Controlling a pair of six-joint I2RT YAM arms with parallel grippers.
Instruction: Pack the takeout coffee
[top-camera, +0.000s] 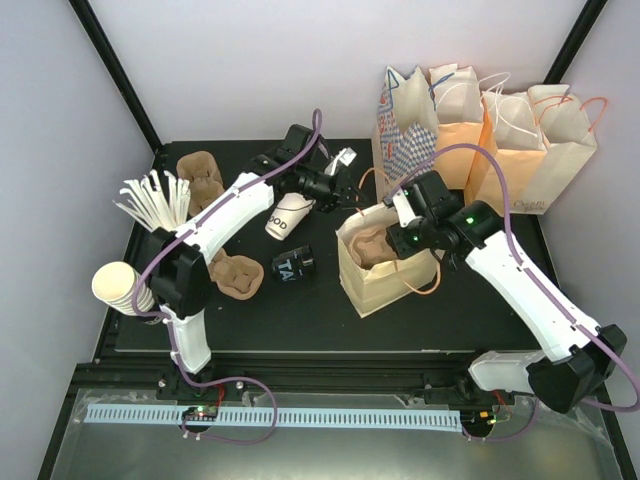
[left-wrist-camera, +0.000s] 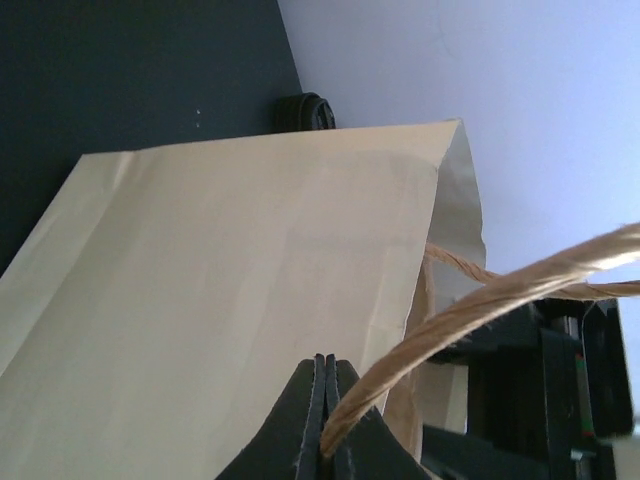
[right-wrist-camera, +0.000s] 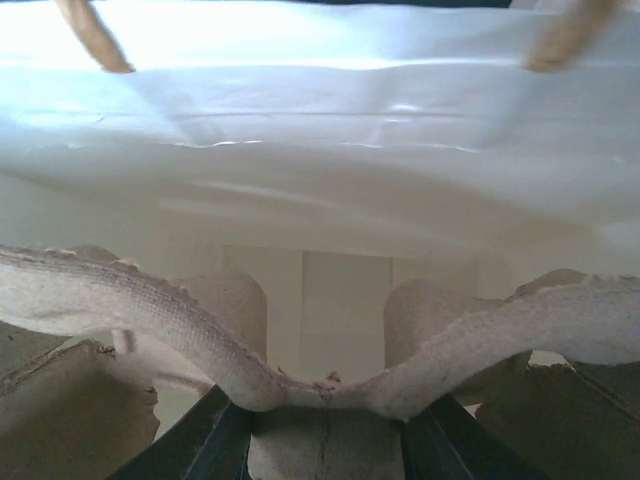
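The open kraft bag (top-camera: 385, 285) stands nearest the arm bases on the black mat (top-camera: 300, 320), with bare mat in front of it. The right gripper (right-wrist-camera: 325, 440) reaches into its mouth, clamped on the rim of the pulp cup carrier (right-wrist-camera: 120, 300) inside. A black cup (top-camera: 293, 265) lies to the bag's left. Just beyond it is the takeout coffee cup (top-camera: 283, 220), white with bold black lettering. It lies tilted beneath the left arm, apart from the bag. The left gripper (left-wrist-camera: 327, 420) is pinched together on the bag's twine handle (left-wrist-camera: 480, 305). Standing paper bags (top-camera: 520, 160) line the far edge.
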